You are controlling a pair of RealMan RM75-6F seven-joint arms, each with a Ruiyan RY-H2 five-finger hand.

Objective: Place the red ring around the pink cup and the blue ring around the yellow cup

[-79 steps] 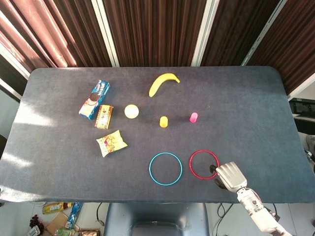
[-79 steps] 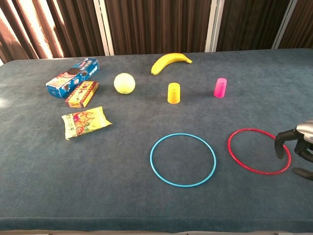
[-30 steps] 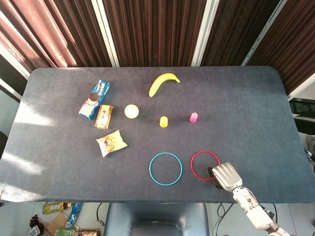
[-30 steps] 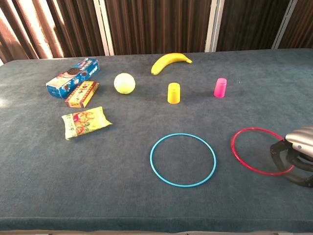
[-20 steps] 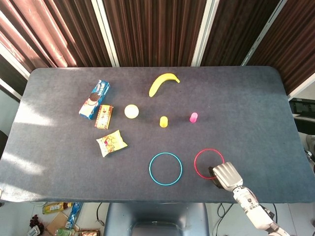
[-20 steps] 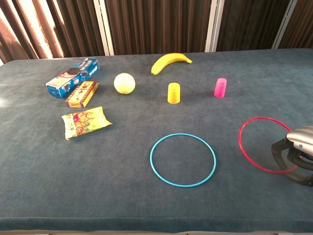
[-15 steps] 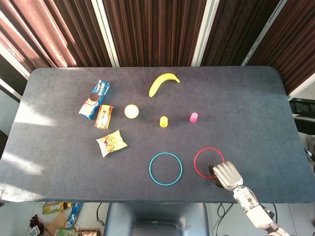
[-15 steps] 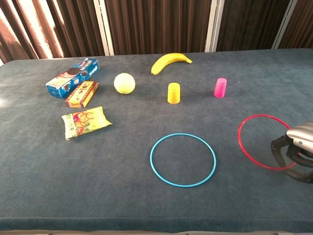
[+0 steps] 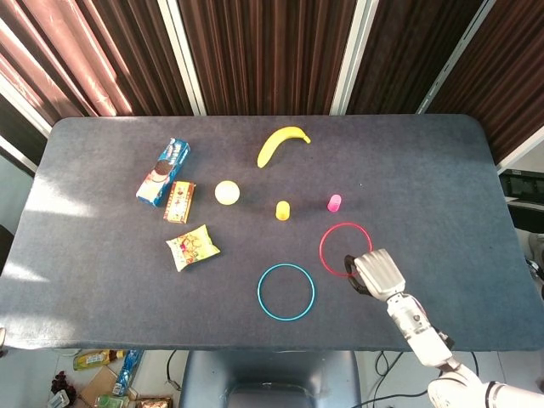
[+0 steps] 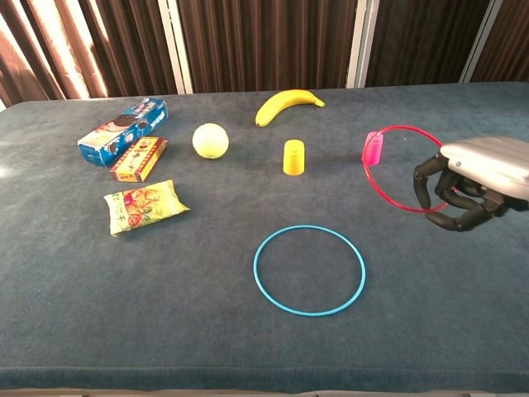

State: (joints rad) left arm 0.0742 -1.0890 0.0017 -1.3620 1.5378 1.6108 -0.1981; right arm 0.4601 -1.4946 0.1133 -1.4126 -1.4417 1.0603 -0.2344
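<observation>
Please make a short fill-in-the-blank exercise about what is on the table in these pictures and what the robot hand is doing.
1. The right hand holds the ____ ring above the table.
2. The blue ring lies flat on the table, nearer the front edge than the ____ cup.
3. The long yellow fruit behind the cups is a ____.
4. The held ring is not yet around the ____ cup.

Missing words: red; yellow; banana; pink
</observation>
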